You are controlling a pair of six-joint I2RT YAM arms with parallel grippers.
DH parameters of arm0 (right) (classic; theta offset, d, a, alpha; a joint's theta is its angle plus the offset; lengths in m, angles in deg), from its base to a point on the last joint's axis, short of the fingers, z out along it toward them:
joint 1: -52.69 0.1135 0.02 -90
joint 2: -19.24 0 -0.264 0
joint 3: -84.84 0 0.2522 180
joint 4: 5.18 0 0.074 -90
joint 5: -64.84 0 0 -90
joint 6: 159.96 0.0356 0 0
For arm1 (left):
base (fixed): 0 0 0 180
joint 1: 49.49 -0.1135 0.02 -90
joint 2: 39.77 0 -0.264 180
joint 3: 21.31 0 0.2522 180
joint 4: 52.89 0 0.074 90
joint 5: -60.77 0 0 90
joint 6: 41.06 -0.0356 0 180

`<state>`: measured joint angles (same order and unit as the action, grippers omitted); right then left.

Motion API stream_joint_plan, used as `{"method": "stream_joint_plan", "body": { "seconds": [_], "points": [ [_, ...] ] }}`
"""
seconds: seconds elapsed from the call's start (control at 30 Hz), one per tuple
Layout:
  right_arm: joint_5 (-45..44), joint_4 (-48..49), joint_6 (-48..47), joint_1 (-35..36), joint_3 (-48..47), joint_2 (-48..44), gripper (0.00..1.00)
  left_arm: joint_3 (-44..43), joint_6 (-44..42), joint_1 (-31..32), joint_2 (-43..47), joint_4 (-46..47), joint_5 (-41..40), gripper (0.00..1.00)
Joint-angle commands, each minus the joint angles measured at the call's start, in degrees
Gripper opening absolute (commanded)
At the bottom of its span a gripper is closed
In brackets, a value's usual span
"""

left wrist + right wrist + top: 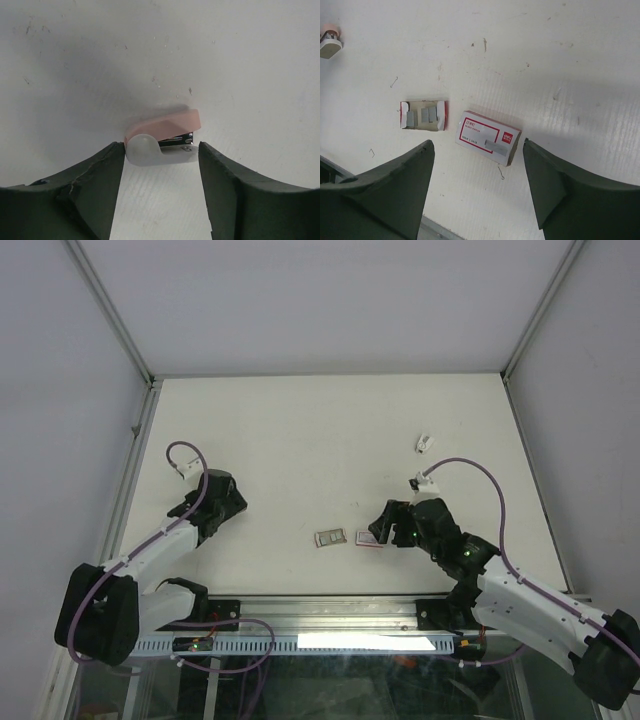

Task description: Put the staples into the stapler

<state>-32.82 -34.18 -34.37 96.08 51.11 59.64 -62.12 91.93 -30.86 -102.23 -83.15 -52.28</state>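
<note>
Stapler (162, 142) is held just above the bench (160, 60), centre of my left-wrist frame, between my left jaws, which grip it by its ends. Right jaws gape, empty, over staple box (487, 137); tray (422, 115) lies left, ready for picking.

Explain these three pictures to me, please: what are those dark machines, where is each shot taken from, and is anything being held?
They are two robot arms bolted at the near edge of a white table. The wide picture looks down from above and behind them. The other two come from small cameras on the wrists, so the dark shapes at the bottom are each arm's own fingers.

The left gripper holds a small pink and white stapler just above the table; its fingers touch both ends of it, so it is gripped. The right gripper hangs open above the white staple box with a red label. Beside that lies the inner tray with grey staple strips. A small white object lies farther back.
</note>
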Motion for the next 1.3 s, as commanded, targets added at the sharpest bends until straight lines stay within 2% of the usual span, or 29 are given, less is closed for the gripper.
{"method": "stream_joint_plan", "body": {
  "seconds": [0.0, 0.27, 0.4, 0.6, 0.77, 0.87, 0.97, 1.13, 1.27],
  "points": [
    [-0.5, 2.3, 0.0, -0.2, -0.2, -1.2, 0.75, -0.9, -2.2, -0.6, -2.5, 3.5, 3.3, 0.59],
    [-0.6, 2.1, 0.4, -0.1, -0.1, -0.5, 0.75, -3.0, -5.1, 0.1, -8.8, 7.3, 7.6, 0.39],
    [-0.8, 2.1, 0.6, -0.1, -0.2, -0.1, 0.75, -4.7, -5.4, 5.2, -12.3, 10.2, 8.5, 0.35],
    [-0.9, 3.3, 1.4, -0.1, -0.4, 1.2, 0.75, -8.5, -9.2, 16.4, -17.3, 15.5, 9.0, 0.33],
    [-1.2, 2.1, 1.6, -0.2, -1.3, 1.2, 0.75, -10.4, -13.8, 20.2, -22.7, 20.7, 12.8, 0.34],
    [-0.8, 2.4, 1.4, -0.1, -1.2, 0.4, 0.75, -11.7, -15.9, 20.7, -24.3, 22.4, 15.7, 0.4],
    [0.0, 3.4, 0.0, -0.2, -1.5, 0.0, 0.77, -11.6, -17.0, 20.7, -22.5, 23.8, 16.5, 0.55],
    [4.0, 6.9, -3.3, -0.2, -3.6, 1.3, 0.83, -9.4, -17.8, 20.6, -11.7, 25.0, 12.9, 0.83],
    [8.1, 11.1, -5.1, -0.2, -6.6, 7.2, 0.85, -5.3, -16.6, 19.0, -1.7, 27.4, 11.6, 0.95]
  ]
}}
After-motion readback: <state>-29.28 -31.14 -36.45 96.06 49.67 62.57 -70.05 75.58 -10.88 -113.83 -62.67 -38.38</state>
